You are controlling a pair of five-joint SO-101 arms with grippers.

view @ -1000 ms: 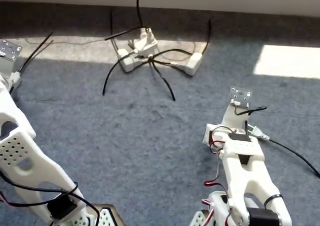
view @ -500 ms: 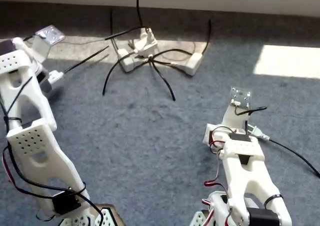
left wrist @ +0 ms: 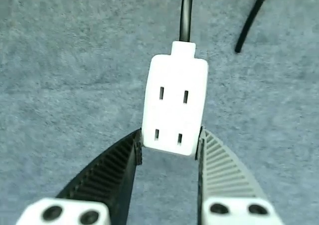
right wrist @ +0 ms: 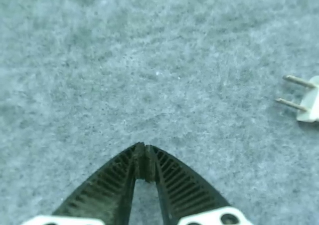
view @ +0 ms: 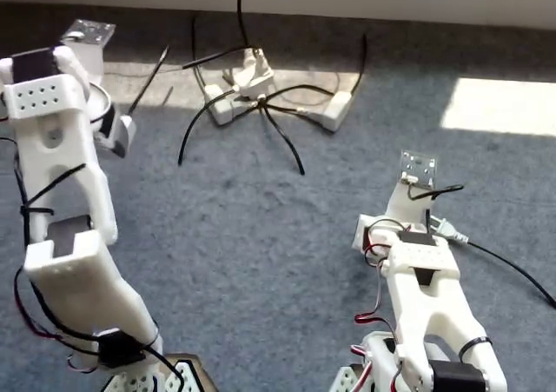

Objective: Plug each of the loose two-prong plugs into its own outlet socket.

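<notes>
Grey carpeted surface [view: 287, 209], with a sunlit patch at the far right. On the left, reared up tall, the left arm [view: 61, 149]; on the right, bent low, the right arm [view: 426, 279]. At the far middle, a cluster of white outlet blocks [view: 261, 92], black cords [view: 283, 140] fanning out from it. In the left gripper [left wrist: 169, 140], over the far left of the surface, a white outlet block [left wrist: 174, 105] with two pairs of slots. Pinched at its near end between both fingers [left wrist: 117, 170], its black cord [left wrist: 186, 13] leading away from the far end. Right gripper [right wrist: 146, 157] close above the carpet, fingers pressed together with nothing between them. Near the right arm, lying loose on the surface, a white two-prong plug [right wrist: 308, 103]. Prongs bare, plugged into nothing, apart from the closed fingers.
</notes>
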